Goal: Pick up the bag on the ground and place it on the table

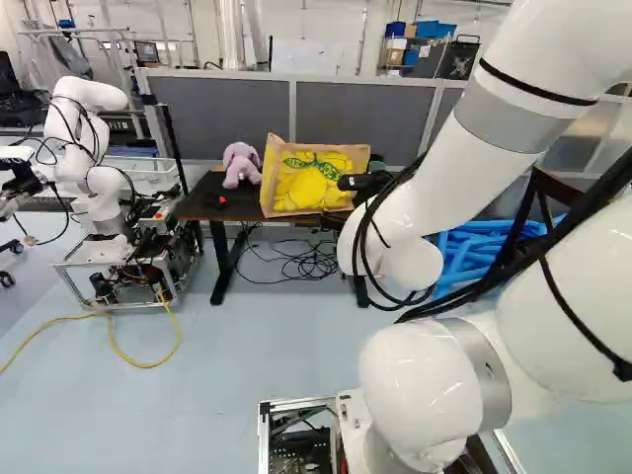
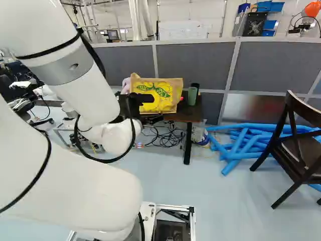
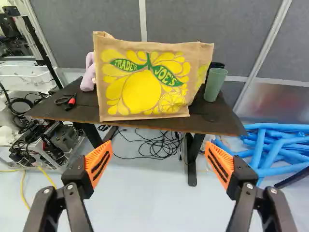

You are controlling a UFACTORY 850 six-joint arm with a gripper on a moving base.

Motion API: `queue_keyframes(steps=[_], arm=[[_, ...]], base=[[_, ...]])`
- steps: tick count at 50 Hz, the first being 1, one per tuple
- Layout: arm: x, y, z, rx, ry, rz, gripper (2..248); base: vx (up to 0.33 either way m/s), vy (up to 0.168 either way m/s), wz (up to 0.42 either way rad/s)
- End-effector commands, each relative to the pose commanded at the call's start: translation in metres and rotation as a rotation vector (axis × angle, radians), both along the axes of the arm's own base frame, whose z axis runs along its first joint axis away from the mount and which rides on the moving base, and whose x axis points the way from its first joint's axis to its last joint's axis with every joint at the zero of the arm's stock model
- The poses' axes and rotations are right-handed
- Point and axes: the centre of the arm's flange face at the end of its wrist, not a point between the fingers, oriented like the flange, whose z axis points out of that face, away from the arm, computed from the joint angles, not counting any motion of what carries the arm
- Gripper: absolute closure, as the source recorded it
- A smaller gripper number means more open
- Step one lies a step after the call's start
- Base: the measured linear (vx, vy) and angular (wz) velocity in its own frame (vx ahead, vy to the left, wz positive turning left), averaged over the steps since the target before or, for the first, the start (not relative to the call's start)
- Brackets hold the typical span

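Observation:
Beyond the open gripper (image 2: pixel 152 108) in the right base view, the tan bag with yellow lemons (image 2: pixel 161 95) stands upright on the dark table (image 2: pixel 193 112). The wrist view shows the gripper (image 3: pixel 158 162) with its orange-padded fingers wide apart and nothing between them. Ahead of them, the bag (image 3: pixel 145 94) rests near the table's front edge, its printed face toward the gripper, clear of both fingers. Its handles cannot be made out.
A purple plush toy (image 1: pixel 241 165), scissors (image 3: pixel 71 101) and a green cup (image 3: pixel 215 84) are on the table. Cables (image 3: pixel 161 146) lie beneath it. Blue tubes (image 2: pixel 241 143) and a wooden chair (image 2: pixel 296 145) stand to the right. Another robot (image 1: pixel 91 148) is at the left.

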Motion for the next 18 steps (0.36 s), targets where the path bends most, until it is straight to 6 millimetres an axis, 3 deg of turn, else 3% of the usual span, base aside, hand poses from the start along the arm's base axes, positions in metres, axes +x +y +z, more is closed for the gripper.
queue_keyframes(steps=[18], arm=[[0.0,0.0,0.0,0.0,0.0,0.0,3]], base=[[0.0,0.0,0.0]])
